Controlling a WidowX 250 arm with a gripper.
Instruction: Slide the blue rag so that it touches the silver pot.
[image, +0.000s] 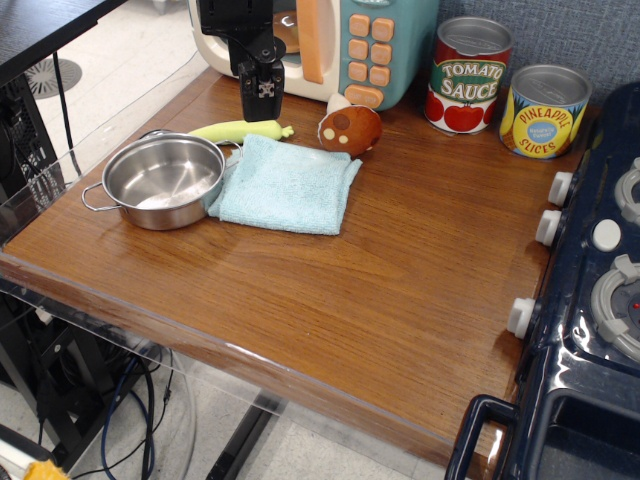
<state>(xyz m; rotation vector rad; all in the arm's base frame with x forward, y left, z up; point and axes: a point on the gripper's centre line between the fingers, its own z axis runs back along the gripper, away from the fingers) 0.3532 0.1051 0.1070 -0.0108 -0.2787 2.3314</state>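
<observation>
The blue rag (287, 185) lies flat on the wooden table, its left edge against the right side of the silver pot (162, 180). The pot is empty and stands near the table's left edge. My gripper (263, 103) hangs above the table behind the rag and pot, lifted clear of both. Its black fingers are together and hold nothing.
A yellow-green banana (240, 130) lies just behind the pot and rag. A brown toy mushroom (347, 128) sits at the rag's far corner. A toy microwave (340, 45), a tomato sauce can (470, 75) and a pineapple can (543, 110) line the back. A toy stove (600, 300) fills the right.
</observation>
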